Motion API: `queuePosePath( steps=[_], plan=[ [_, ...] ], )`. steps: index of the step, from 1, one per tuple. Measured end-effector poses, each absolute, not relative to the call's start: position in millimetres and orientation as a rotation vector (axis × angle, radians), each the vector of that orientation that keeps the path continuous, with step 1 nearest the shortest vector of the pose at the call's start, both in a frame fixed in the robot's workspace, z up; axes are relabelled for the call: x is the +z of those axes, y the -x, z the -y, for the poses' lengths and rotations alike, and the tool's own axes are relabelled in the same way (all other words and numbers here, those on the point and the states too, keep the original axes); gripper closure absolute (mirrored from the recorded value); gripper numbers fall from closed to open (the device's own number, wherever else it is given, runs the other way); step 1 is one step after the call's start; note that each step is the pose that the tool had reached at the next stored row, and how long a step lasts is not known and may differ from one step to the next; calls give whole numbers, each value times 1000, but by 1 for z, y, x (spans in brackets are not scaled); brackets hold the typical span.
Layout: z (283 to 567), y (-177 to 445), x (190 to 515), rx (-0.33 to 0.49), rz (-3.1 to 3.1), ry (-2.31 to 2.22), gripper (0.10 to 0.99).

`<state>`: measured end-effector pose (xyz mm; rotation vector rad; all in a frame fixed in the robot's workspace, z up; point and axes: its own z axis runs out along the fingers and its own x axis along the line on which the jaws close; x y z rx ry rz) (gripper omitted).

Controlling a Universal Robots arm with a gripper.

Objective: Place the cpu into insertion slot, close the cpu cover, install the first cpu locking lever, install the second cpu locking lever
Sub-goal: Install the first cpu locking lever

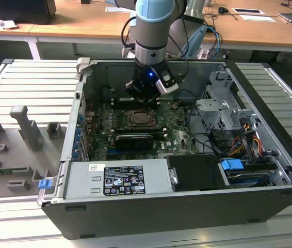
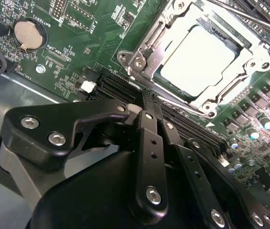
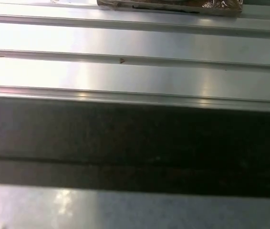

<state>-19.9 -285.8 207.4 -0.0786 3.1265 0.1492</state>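
On the ribbed metal surface [image 1: 12, 82] an open computer case [image 1: 187, 206] lies on its side, holding a green motherboard [image 1: 177, 135]. In the second wrist view the cpu [image 2: 199, 59] sits in the insertion slot [image 2: 160, 75], framed by the cpu cover [image 2: 171, 21] lying down around it. The end effector [image 2: 147, 112] hovers just beside the socket, fingers pressed together, holding nothing.

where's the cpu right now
The cpu sits in the insertion slot with the cpu cover framing it in the second wrist view, beside the long black memory slots, beyond the pincer.
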Motion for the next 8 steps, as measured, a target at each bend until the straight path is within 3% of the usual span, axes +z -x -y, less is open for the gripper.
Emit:
queuePosePath(
  steps=[8],
  plan=[
    [286,17,203,117,-3128,79,980]
  ],
)
